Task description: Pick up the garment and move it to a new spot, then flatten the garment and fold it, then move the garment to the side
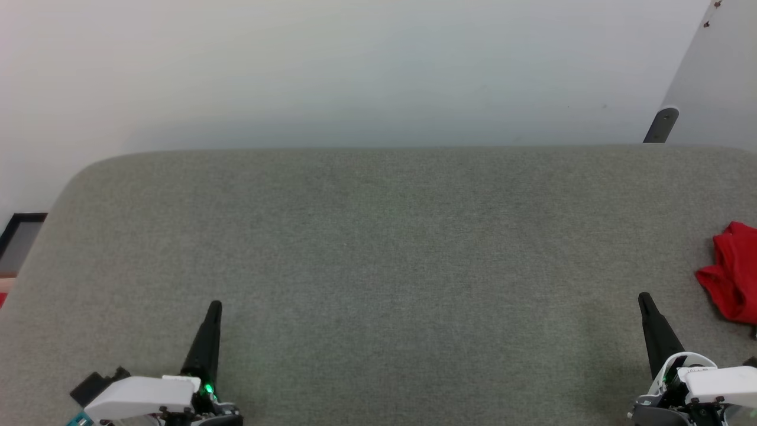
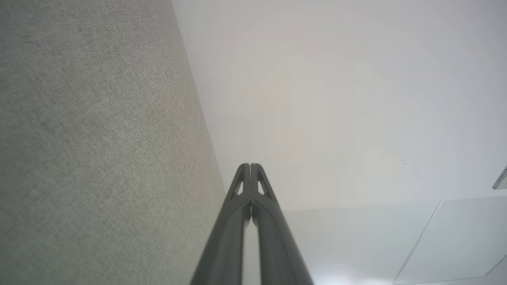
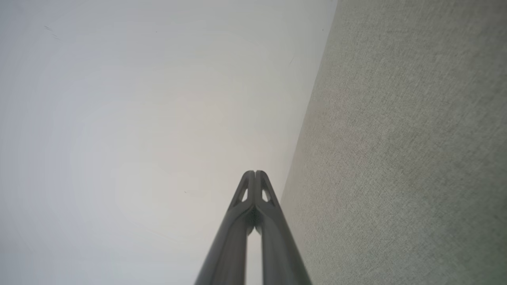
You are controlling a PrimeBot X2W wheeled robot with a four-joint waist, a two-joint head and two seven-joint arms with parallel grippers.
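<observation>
1. The surface [image 1: 378, 236] is a grey fabric-covered top with a rounded far left corner. A plain white wall [image 1: 355, 71] stands behind its far edge.
2. The garment [image 1: 733, 275] is a crumpled red heap at the right edge of the surface, about halfway between the near and far edges. It is partly cut off by the picture's border. No lettering or sleeves can be made out, only red folds.
3. The left gripper [image 1: 214, 306] is over the near edge, toward the left side, pointing at the far edge. It is well apart from the garment.
4. In the left wrist view its fingers [image 2: 229, 229] are pressed together, tips touching, with nothing between them. Grey fabric is on one side and white wall on the other.
5. The right gripper [image 1: 644, 297] is over the near edge, toward the right side, also pointing at the far edge. The garment lies near it, on its right and slightly farther out, not touching it.
6. In the right wrist view its fingers [image 3: 233, 237] are likewise closed tip to tip and empty.
7. A dark bracket [image 1: 661, 125] shows beyond the far right corner, against a pale panel.
</observation>
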